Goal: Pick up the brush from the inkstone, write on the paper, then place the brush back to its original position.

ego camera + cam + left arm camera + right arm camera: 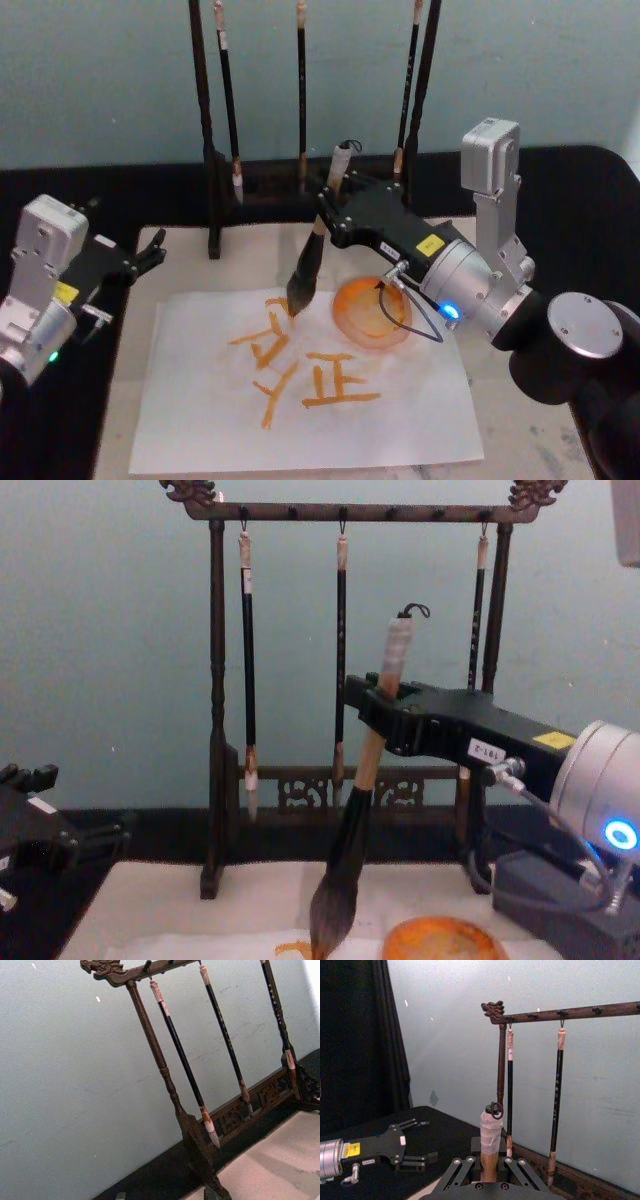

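My right pincer (328,212) is shut tight on the brush (310,262). It grips the tan handle high up, just under the white-wrapped end. I think I hold it there so the black part and the bushy tuft hang free below and I can see the tip.

The brush is tilted. Its top leans far and a bit right, and its tuft points near and left. The tip looks like it touches the paper (400,420) at the far end of the orange strokes. So I think I am in the writing step, with the putting back not yet done.

The paper lies flat on the beige mat (125,400) on the black table (100,190). The soft mat is likely there so the thin sheet does not slide or tear.

The inkstone (350,325), a round orange dish, sits just right of the tuft on the far right part of the paper. That is close, so the way home for the brush is short.

My left pincer (155,250) is open and holds nothing. It rests at the left edge of the mat, well apart from the brush, out of the way.

The rack (340,510) with three thin brushes stands at the far side, behind my work.
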{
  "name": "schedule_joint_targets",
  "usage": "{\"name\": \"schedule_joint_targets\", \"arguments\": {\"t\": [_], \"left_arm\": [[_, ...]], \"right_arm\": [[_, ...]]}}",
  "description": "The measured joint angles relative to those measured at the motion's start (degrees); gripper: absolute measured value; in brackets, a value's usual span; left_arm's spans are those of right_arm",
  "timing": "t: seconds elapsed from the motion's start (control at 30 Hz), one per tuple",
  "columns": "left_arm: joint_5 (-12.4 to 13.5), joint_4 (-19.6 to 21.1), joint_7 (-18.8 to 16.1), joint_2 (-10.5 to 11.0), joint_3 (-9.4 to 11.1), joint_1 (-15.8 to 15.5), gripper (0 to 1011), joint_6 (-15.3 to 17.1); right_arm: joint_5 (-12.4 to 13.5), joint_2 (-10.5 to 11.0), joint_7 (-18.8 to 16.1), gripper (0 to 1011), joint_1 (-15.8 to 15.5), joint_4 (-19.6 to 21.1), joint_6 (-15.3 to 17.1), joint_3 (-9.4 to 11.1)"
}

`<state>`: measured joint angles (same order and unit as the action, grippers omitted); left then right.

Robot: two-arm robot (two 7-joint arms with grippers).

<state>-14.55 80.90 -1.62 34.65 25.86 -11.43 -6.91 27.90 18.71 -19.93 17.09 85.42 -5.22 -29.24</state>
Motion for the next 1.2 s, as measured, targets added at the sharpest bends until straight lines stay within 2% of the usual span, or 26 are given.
{"name": "schedule_joint_targets", "arguments": {"t": [0.53,1.2], "left_arm": [[0.00,0.00,0.00,0.00,0.00,0.00,1010,0.00],[0.00,0.00,0.00,0.00,0.00,0.00,1010,0.00]], "right_arm": [[-2.54,-1.48,-0.83,177,-0.65,-0.98,0.75,1.29],[-6.26,-2.30,-1.23,176,-1.68,-0.61,0.18,3.37]]}}
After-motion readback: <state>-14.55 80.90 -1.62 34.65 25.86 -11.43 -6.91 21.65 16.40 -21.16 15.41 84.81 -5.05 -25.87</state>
